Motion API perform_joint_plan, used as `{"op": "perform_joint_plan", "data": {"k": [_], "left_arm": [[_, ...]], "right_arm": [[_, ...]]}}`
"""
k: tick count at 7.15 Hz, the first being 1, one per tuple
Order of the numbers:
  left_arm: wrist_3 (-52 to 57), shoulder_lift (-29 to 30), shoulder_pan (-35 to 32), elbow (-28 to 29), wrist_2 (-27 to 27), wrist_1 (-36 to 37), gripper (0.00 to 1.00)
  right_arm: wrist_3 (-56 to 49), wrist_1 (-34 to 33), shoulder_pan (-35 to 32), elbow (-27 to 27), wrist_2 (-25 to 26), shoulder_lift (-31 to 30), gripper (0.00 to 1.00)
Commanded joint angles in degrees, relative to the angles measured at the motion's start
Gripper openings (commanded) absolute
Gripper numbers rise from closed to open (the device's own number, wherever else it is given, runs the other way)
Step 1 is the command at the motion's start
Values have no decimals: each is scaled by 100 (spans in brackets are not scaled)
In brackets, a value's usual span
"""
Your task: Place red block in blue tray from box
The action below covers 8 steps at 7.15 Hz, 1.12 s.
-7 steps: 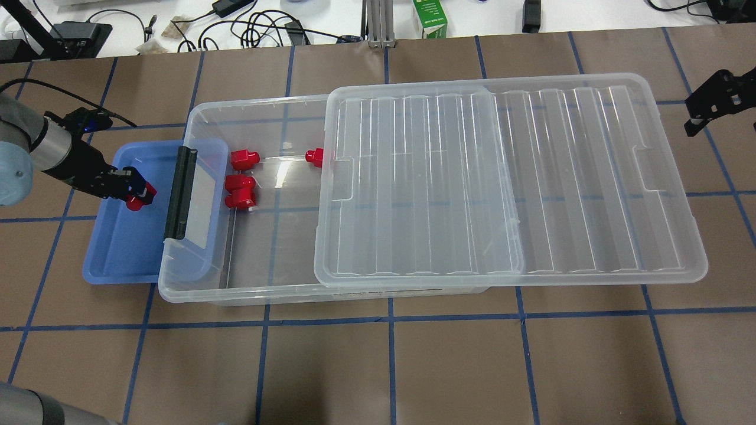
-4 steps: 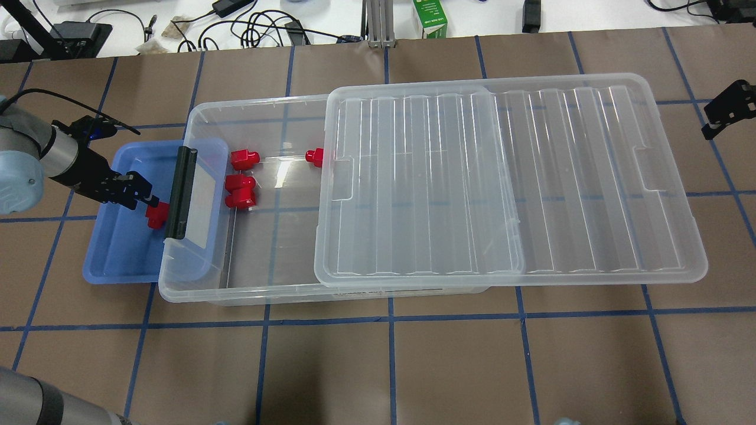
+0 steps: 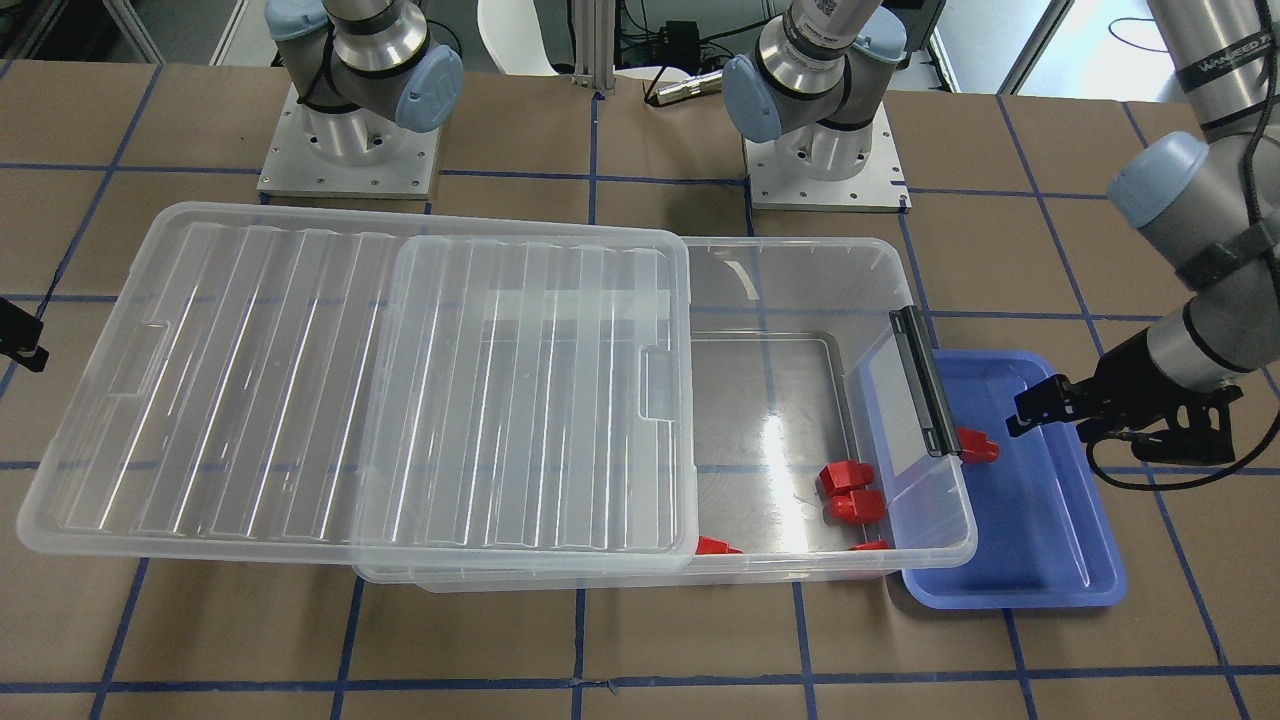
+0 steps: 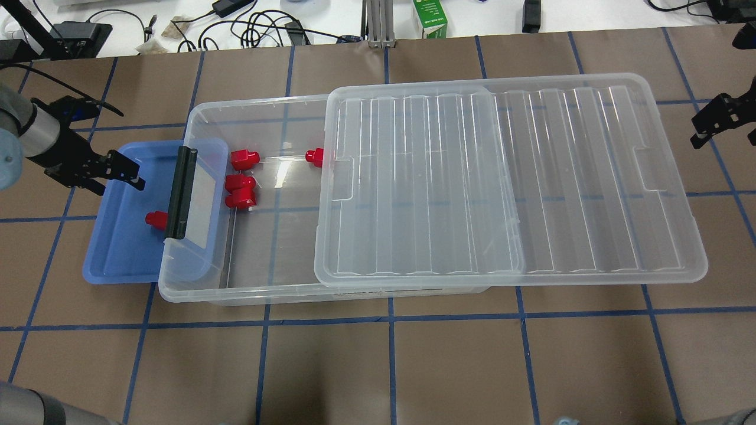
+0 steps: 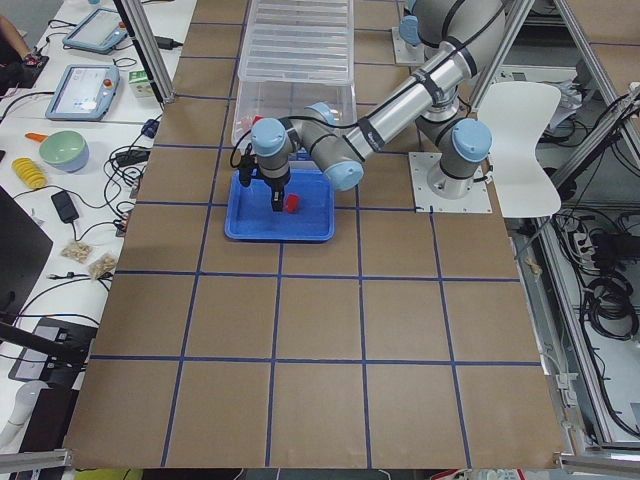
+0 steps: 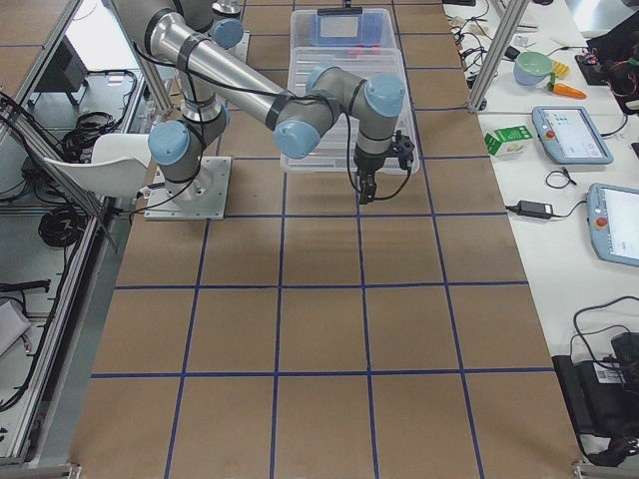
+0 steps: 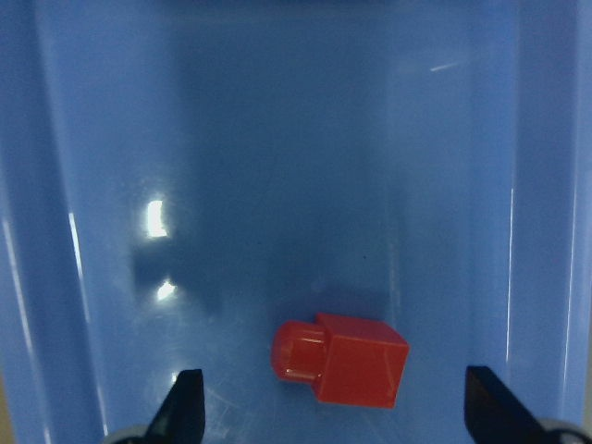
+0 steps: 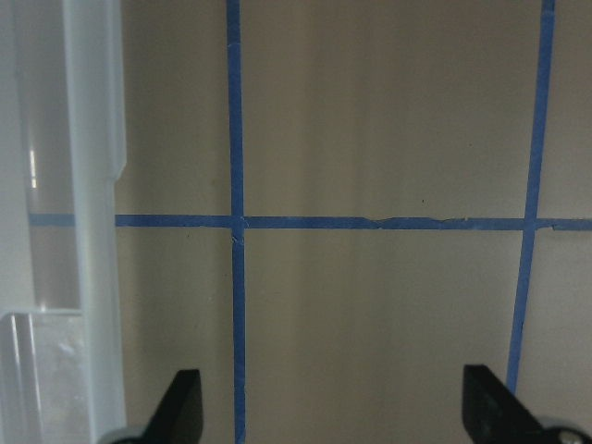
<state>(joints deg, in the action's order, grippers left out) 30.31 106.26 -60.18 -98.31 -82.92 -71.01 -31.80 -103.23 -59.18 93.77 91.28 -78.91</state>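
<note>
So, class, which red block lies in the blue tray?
The lone red block on the blue tray floor; the others sit inside the clear box.

The only partly legible print is a line of white capitals on a black band [image 3: 1224, 62] wrapped round the silver tube of the robot's left arm [image 3: 1205, 20]. It may read "WANEED", though blur leaves that unsure. White print on the green cardboard carton [image 4: 430, 19] is too small to read.
</note>
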Motion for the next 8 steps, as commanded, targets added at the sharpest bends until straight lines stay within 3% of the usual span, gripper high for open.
{"op": "perform_joint_plan", "data": {"k": [1, 3, 4, 8], "left_arm": [[-844, -613, -701, 985, -127, -1523, 100], [-1649, -1105, -1879, 1366, -686, -1818, 100], [-1816, -1360, -2118, 1341, -690, -1907, 100], [-1915, -1846, -2376, 912, -690, -1829, 100]], "right_arm": [[42, -66, -32, 332, 30, 8, 100], [24, -57, -49, 484, 12, -10, 100], [42, -48, -67, 493, -40, -1, 100], [181, -22, -241, 484, -76, -10, 100]]}}
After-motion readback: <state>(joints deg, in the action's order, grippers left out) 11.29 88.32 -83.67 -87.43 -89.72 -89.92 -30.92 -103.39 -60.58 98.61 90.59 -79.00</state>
